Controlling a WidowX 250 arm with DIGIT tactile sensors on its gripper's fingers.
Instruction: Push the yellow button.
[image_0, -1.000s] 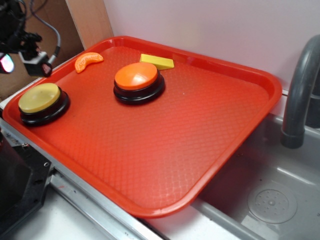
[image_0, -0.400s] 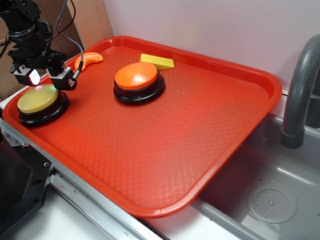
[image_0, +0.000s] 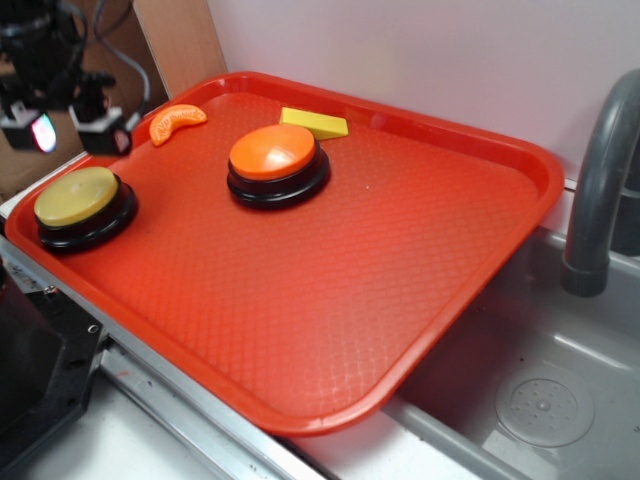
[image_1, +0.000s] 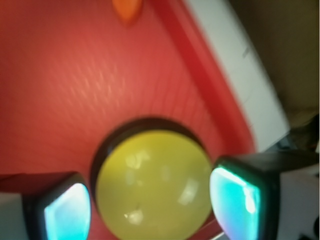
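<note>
The yellow button (image_0: 82, 204) sits at the left corner of the red tray (image_0: 330, 300). The claw (image_0: 65, 125) hovers above it in the frame's upper left, fingers (image_1: 67, 210) spread, empty, clear of the dome.

Red tray (image_0: 330, 300): orange button (image_0: 273, 153), yellow block (image_0: 314, 122), orange slice (image_0: 176, 122); grey sink (image_0: 545, 400), faucet (image_0: 598, 190) beside.

Gripper (image_0: 62, 132) is hanging in the air at upper left, pointing down, blurred in the exterior view. Two fingers (image_1: 240, 197) are standing spread apart with a wide gap, gripping nothing, pads glowing teal.
</note>
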